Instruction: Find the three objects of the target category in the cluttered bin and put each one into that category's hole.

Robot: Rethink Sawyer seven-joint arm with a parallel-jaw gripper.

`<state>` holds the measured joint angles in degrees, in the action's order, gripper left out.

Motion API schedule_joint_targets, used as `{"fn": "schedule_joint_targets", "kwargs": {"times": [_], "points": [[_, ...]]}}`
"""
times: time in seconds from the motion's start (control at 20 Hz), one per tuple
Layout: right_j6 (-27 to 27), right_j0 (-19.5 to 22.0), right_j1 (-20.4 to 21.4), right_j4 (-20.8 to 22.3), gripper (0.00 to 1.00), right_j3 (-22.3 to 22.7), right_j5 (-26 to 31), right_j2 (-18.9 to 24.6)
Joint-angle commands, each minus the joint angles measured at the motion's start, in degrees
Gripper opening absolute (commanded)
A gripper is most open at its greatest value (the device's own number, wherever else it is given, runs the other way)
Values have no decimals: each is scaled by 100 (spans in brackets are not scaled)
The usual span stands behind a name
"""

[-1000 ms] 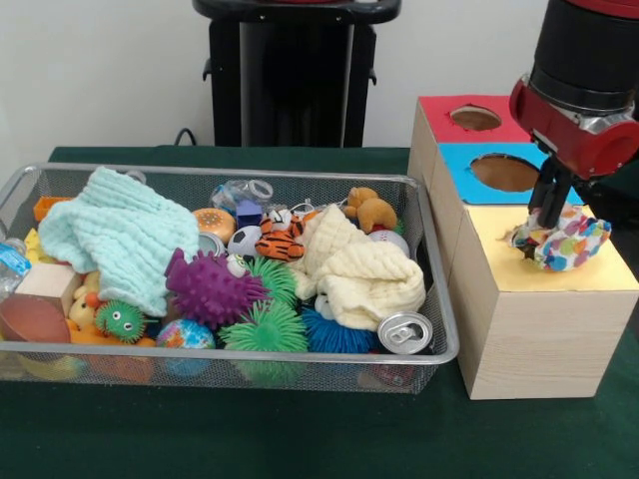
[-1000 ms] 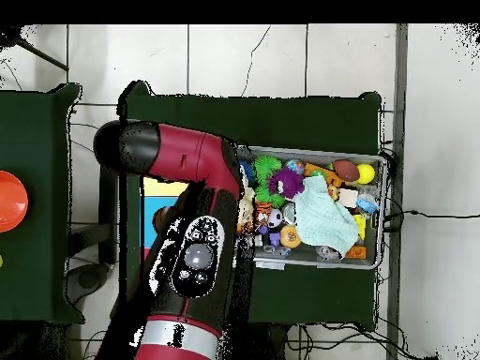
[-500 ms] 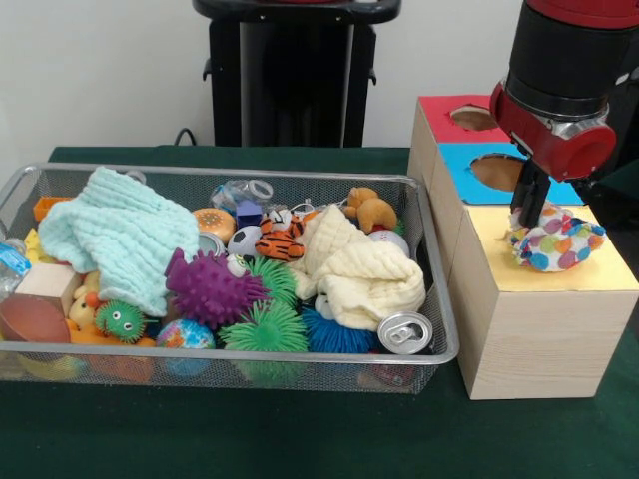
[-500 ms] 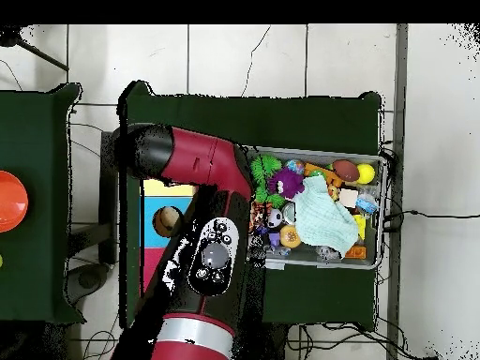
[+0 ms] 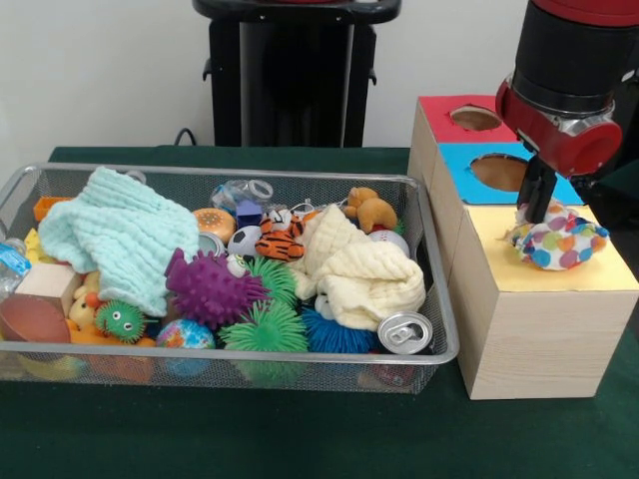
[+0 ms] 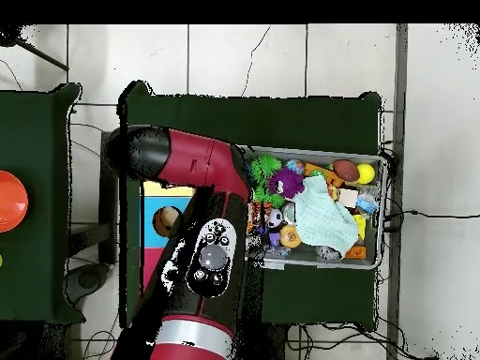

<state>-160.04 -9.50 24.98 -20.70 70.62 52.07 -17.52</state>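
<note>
A white cloth with coloured spots [image 5: 564, 242] lies bunched on top of the yellow box [image 5: 539, 309], to the right of the bin. My gripper [image 5: 534, 222] comes down onto the cloth's left end and looks shut on it, its tips buried in the fabric. The yellow box's hole is hidden under the cloth. In the wire bin [image 5: 444, 329] a mint cloth [image 5: 120, 235] lies at the left and a cream cloth [image 5: 364, 269] at the right. In the overhead view the arm [image 6: 202, 262] hides the gripper; the mint cloth [image 6: 323, 214] shows in the bin [image 6: 319, 153].
Behind the yellow box stand a blue box [image 5: 461, 160] with a round hole [image 5: 504, 172] and a red box [image 5: 439, 108] with another. The bin also holds spiky balls, a drink can [image 5: 405, 332], a toy tiger, a wooden block and other small toys.
The arm swung left about half a second ago and has since come back slightly right. The spotted cloth stayed on the yellow box, only shifting and changing shape a little.
</note>
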Motion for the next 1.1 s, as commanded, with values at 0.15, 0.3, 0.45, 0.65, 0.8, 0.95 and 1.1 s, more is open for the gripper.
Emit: {"fn": "schedule_joint_targets", "kwargs": {"times": [0.15, 0.3, 0.45, 0.65, 0.8, 0.95, 1.1], "points": [[-50, -85, 162, 80, 0, 1033, -344, 712], [-81, -86, 209, 35, 0, 1164, -454, 780], [-92, -72, 271, 0, 0, 1299, -541, 844], [-73, -70, 384, 0, 0, 1485, -629, 919], [-54, -55, 366, 41, 0, 1470, -638, 941], [-37, -30, 204, 133, 0, 1331, -723, 929], [98, 60, 55, 229, 0, 1249, -868, 951]]}}
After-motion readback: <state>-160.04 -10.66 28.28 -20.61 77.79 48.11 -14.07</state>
